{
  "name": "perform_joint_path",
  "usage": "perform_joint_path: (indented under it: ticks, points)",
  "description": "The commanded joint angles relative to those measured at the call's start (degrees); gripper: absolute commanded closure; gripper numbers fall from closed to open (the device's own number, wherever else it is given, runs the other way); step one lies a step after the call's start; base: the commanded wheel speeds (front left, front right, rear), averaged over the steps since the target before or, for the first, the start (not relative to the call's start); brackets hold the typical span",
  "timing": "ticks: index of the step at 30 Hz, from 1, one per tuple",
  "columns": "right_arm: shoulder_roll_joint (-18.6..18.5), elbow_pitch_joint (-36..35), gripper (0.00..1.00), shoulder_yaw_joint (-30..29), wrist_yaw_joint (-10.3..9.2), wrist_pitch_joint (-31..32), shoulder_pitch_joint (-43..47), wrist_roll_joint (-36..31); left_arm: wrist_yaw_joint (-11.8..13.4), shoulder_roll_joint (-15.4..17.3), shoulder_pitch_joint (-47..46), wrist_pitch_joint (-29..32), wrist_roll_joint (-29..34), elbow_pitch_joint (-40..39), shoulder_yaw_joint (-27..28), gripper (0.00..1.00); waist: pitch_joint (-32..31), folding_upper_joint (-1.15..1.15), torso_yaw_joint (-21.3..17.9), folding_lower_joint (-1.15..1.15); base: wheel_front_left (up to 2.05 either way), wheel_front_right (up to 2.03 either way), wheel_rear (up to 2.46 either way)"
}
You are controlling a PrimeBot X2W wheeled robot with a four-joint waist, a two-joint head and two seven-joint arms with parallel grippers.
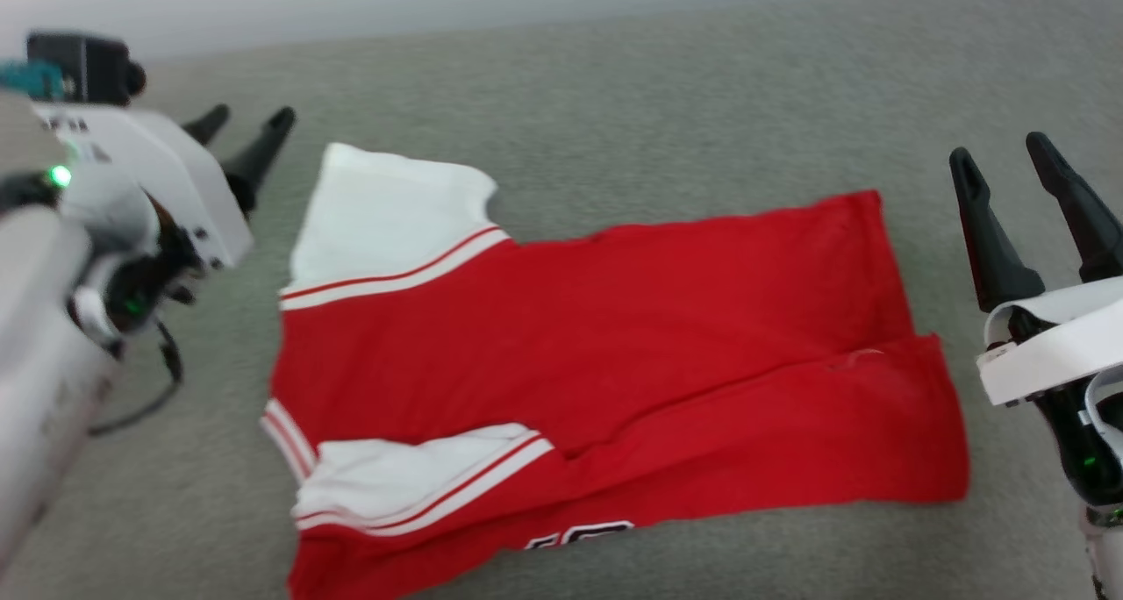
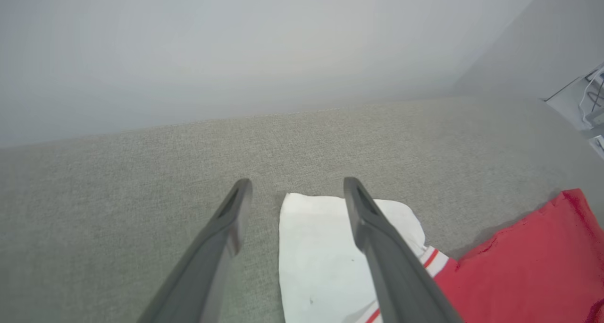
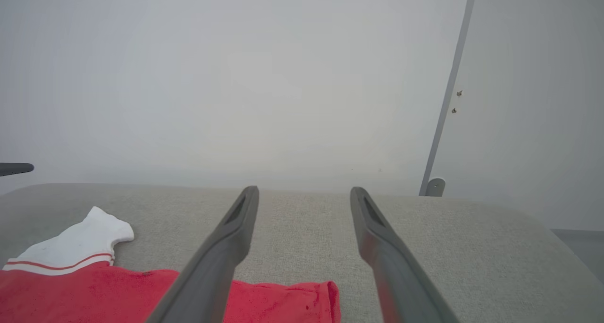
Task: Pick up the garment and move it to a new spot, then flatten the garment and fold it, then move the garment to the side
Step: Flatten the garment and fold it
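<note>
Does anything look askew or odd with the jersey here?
The garment is folded unevenly: its near flap lies slanted, and one white sleeve sticks out at the far left. No damage shows.

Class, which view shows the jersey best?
Head view: nearly the whole jersey, both sleeves included. Left wrist view: one white sleeve, some red. Right wrist view: a red strip and a sleeve.

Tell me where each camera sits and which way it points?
Head view: on the head, looking forward and down at the garment on the grey cushion; left gripper and right gripper, both open, flank it.
Left wrist view: on that wrist, looking along its fingers over the white sleeve to a wall.
Right wrist view: likewise, over the red edge to a wall.
All three share garment and cushion.
</note>
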Motion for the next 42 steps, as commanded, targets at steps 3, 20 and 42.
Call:
perform_joint_path:
  ticks: [3,20,42]
  points:
    - [0.73,-0.82,0.0,0.26,-0.04,-0.18,0.96,-0.57,-1.13,-0.94,-3.71,3.86,-0.01,5.29,-0.81,0.0,3.01,0.0,-5.0,0.0,0.0,0.0,0.0]
    - [1.61,-4.99,0.0,-0.22,-0.04,1.58,2.33,-0.15,-4.79,-3.17,-12.46,29.96,-0.75,24.45,-7.47,0.0,6.32,0.0,-9.97,0.0,0.0,0.0,0.0]
    - [-7.62,18.25,0.0,18.33,-0.04,43.19,-27.59,12.38,-6.19,-8.94,-15.57,29.78,-3.93,20.59,-8.68,1.0,9.95,0.0,-3.78,0.0,0.0,0.0,0.0]
